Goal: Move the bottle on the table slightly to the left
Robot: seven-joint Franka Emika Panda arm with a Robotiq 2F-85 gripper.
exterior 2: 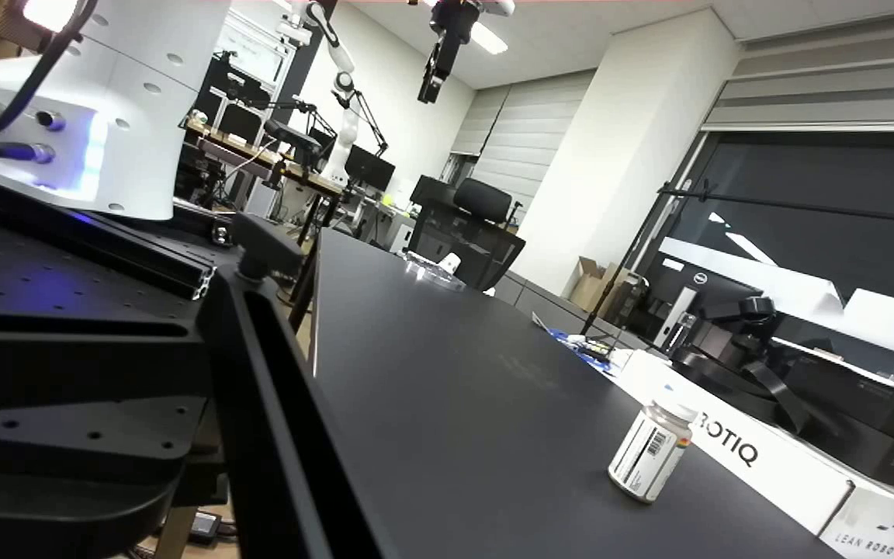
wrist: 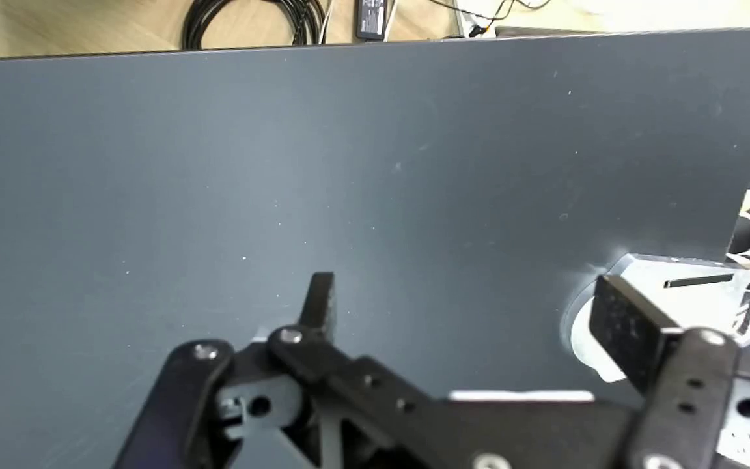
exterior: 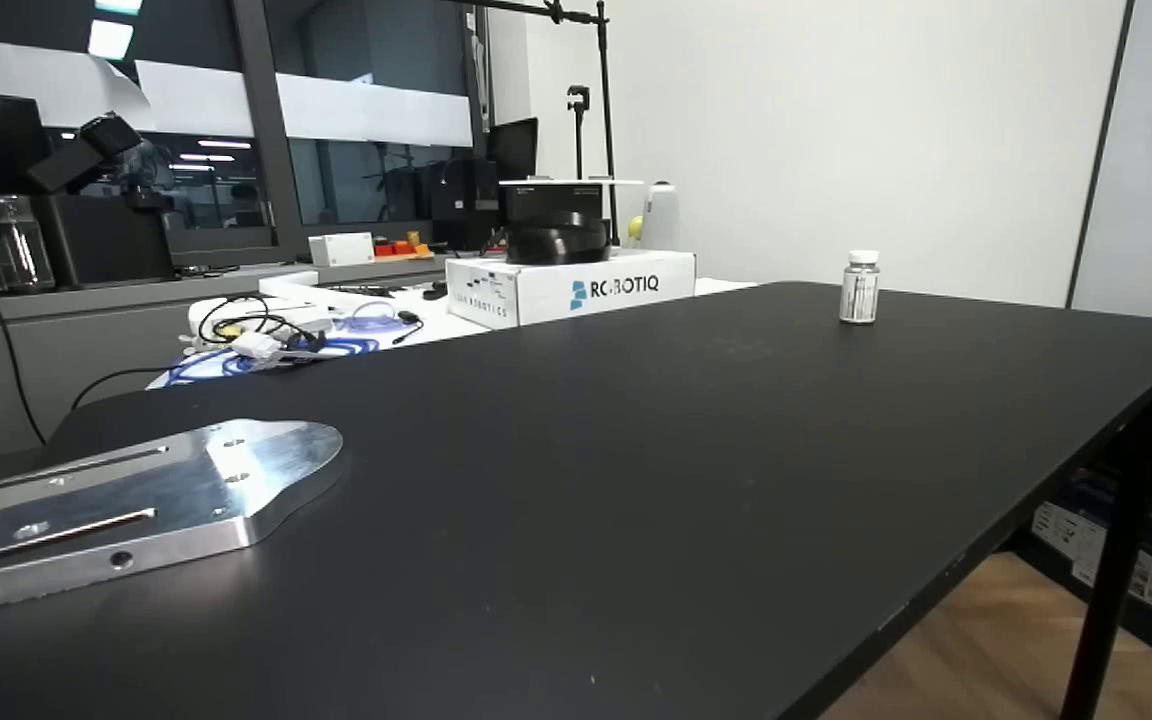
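Note:
The bottle (exterior: 859,290) stands upright on the black table (exterior: 616,480), near its far end in an exterior view. It is small, with a white cap and a whitish label. The bottle (exterior 2: 651,456) also shows in an exterior view, close to that camera and near the table edge beside a white box. My gripper (exterior 2: 430,89) hangs high above the table, well away from the bottle. In the wrist view the gripper (wrist: 466,286) has its fingers wide apart with nothing between them, over the table (wrist: 381,182). The bottle is out of the wrist view.
A shiny metal plate (exterior: 186,470) lies at one end of the table; it shows in the wrist view (wrist: 687,286) behind a finger. A white Robotiq box (exterior: 596,285) stands beside the table with black items on it. Cables (exterior: 266,340) lie near it.

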